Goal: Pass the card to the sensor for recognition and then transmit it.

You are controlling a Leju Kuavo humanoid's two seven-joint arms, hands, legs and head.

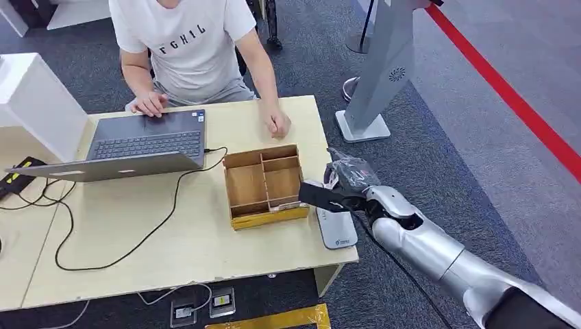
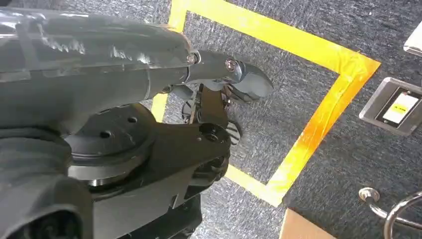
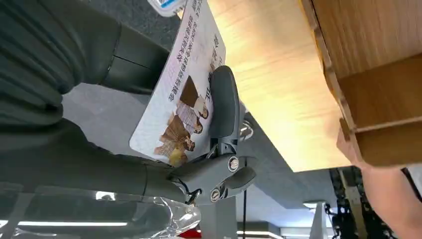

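My right hand (image 1: 351,186) reaches over the table's right edge and pinches the card (image 1: 320,196). The card hovers just above the far end of the flat grey sensor (image 1: 338,231) lying at the table's edge, beside the wooden box. In the right wrist view the card (image 3: 185,94) is white with printed text and cartoon figures, clamped under the thumb (image 3: 224,104). My left hand (image 2: 149,64) hangs over the floor, thumb (image 2: 249,79) stretched out, holding nothing.
A wooden compartment box (image 1: 264,184) stands on the light table (image 1: 171,233), left of the sensor. An open laptop (image 1: 140,147) with a black cable sits further left. A person (image 1: 185,41) sits behind the table, one hand (image 1: 277,125) near the box. A grey stand (image 1: 380,75) rises at the right.
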